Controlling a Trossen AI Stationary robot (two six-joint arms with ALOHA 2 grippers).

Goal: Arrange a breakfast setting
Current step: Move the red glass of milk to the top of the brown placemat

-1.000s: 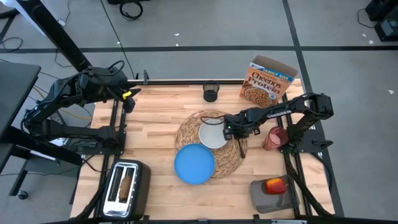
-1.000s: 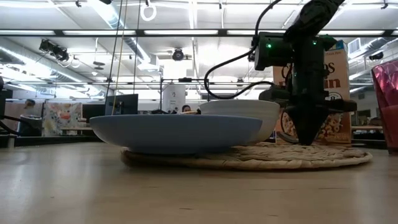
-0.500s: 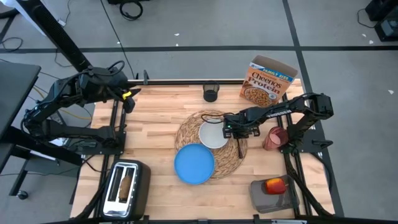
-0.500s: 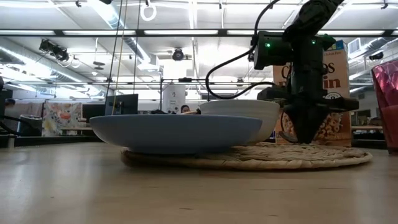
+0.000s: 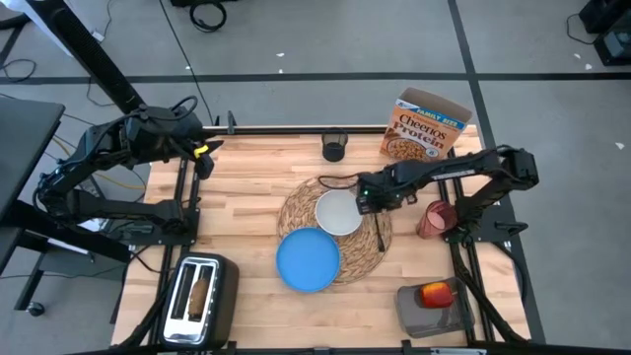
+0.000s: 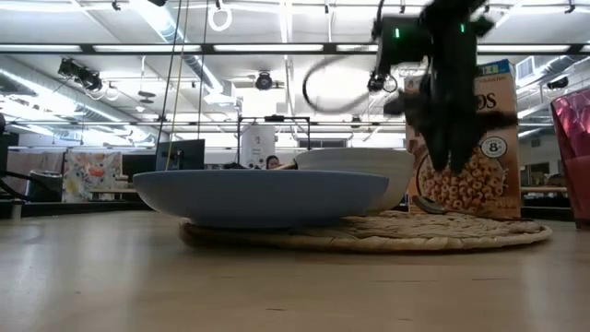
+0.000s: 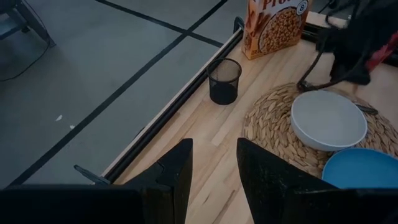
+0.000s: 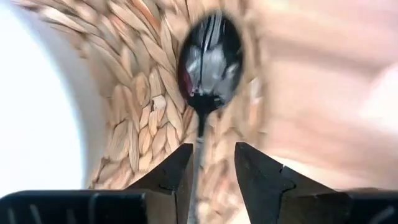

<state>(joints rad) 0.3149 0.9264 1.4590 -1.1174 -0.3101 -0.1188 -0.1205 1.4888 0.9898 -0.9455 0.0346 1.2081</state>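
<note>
The metal spoon [image 5: 381,232] lies on the right side of the round straw placemat [image 5: 296,212], beside the white bowl [image 5: 337,213]. In the right wrist view the spoon's bowl [image 8: 210,56] shows ahead of the fingers. My right gripper [image 5: 367,202] is open and empty, and it hangs above the mat over the spoon [image 6: 430,204]. The blue plate [image 5: 308,260] rests on the mat's near left edge. My left gripper [image 7: 214,168] is open and empty and waits at the far left [image 5: 202,158].
The red cup [image 5: 434,219] stands right of the mat. The Cheerios box [image 5: 424,133] stands at the far right and the black holder cup [image 5: 333,150] at the far middle. The toaster with the toast slice [image 5: 200,293] is at the near left, the apple [image 5: 436,293] at the near right.
My right gripper has risen from the placemat, where its fingertips stood at the spoon, and has gone a little toward the far edge. The spoon has stayed lying on the mat.
</note>
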